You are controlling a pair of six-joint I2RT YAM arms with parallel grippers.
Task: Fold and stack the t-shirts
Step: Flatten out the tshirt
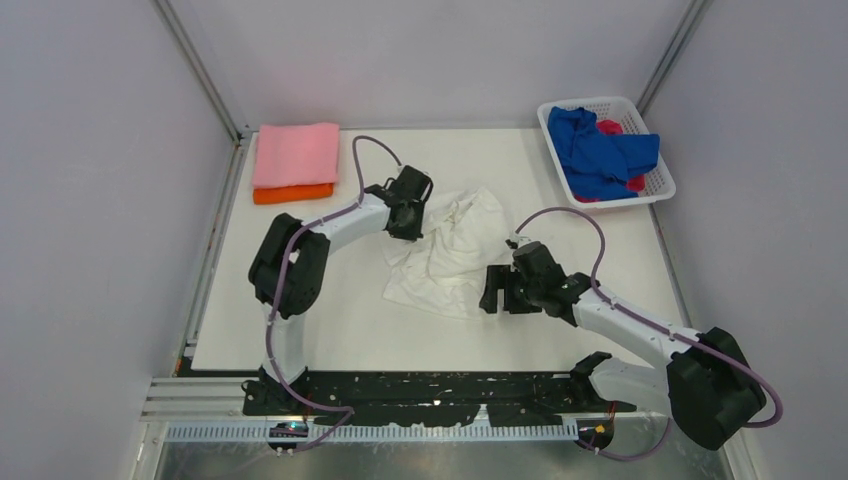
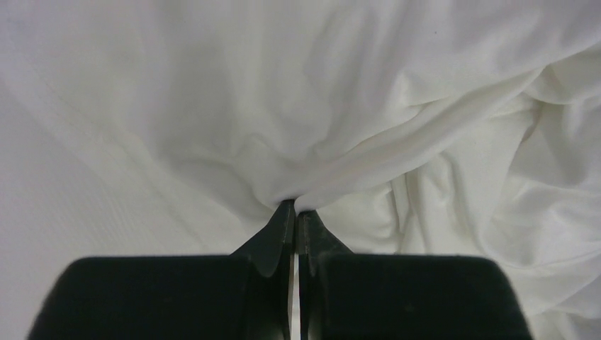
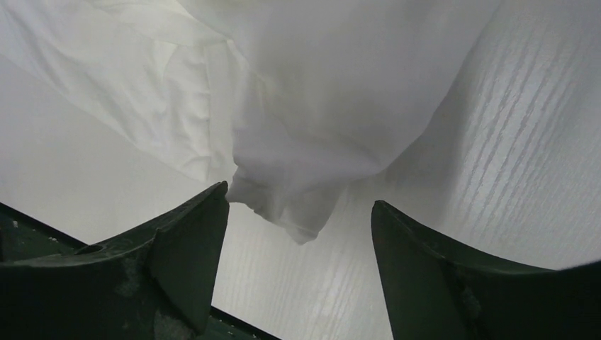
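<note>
A crumpled white t-shirt [image 1: 447,250] lies in the middle of the table. My left gripper [image 1: 408,222] is at its far left edge and is shut on a pinched fold of the white cloth [image 2: 312,185]. My right gripper [image 1: 497,290] is open at the shirt's near right edge; a hanging corner of the white shirt [image 3: 283,205] lies between its fingers, touching the left fingertip [image 3: 212,202]. A folded pink t-shirt [image 1: 296,153] lies on a folded orange one [image 1: 292,194] at the back left. A blue t-shirt [image 1: 598,153] and a red one [image 1: 611,128] lie in the basket.
The white plastic lattice basket [image 1: 658,190] stands at the back right corner. The white table [image 1: 340,320] ends at a black rail at the near edge, where the arm bases sit. Frame posts stand at the back corners.
</note>
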